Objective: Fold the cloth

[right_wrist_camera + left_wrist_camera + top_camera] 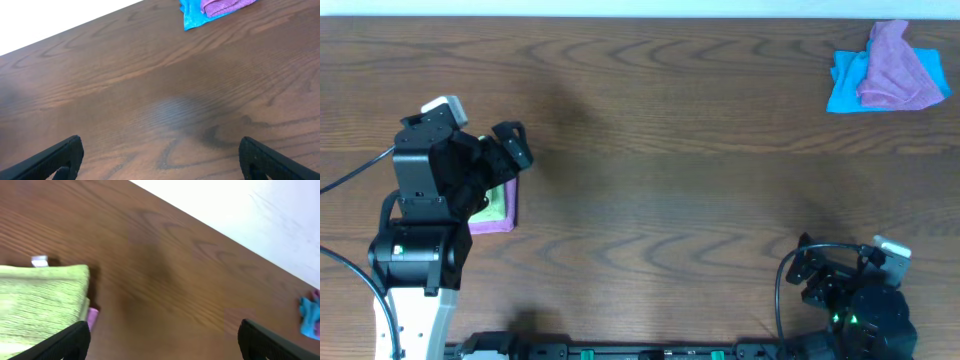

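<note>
Cloth (42, 297) folded, left tool (164, 330) wide open, empty

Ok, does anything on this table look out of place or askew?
Only the crumpled purple cloth, heaped on the blue cloth at the far right corner. The green cloth lies neatly folded on a second purple cloth.

Far right on my dark wood-grain surface (650, 150), a crumpled purple cloth (895, 70) lies on top of a bright blue cloth (842, 90), the blue showing mostly to its left. At the near left, only a narrow strip of a second purple cloth (492, 227) shows.
</note>
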### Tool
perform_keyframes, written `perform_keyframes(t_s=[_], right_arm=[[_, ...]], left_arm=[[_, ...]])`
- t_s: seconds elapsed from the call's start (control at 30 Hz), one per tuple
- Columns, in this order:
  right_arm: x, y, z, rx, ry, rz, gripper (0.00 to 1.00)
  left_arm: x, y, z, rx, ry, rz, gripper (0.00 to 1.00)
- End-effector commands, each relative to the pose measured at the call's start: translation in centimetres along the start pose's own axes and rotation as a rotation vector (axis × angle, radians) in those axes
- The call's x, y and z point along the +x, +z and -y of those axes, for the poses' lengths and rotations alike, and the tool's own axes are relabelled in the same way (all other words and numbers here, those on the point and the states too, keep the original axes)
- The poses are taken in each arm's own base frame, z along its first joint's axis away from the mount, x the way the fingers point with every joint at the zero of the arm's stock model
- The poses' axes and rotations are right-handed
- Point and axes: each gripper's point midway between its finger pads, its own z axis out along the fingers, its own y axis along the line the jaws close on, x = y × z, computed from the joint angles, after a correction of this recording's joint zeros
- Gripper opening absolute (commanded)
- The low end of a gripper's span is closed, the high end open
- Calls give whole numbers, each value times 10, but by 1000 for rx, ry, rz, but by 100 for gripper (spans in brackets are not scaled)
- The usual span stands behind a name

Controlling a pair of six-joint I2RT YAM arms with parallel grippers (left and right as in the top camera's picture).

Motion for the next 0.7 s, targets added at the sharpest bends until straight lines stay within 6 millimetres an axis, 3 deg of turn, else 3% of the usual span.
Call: perform_keyframes(t_s=[0.0,0.17,0.4,0.67], right_arm=[[0,1,5,22,24,7,99],[0,1,5,22,24,7,99],[0,1,5,22,24,7,99],[0,1,5,22,24,7,99]], left_arm=[[-18,-7,1,-25,124,69,95],[-19,-7,3,-17,270,76,95],[-8,-28,-1,6,382,166,95],[39,-37,-29,11,432,239,95]])
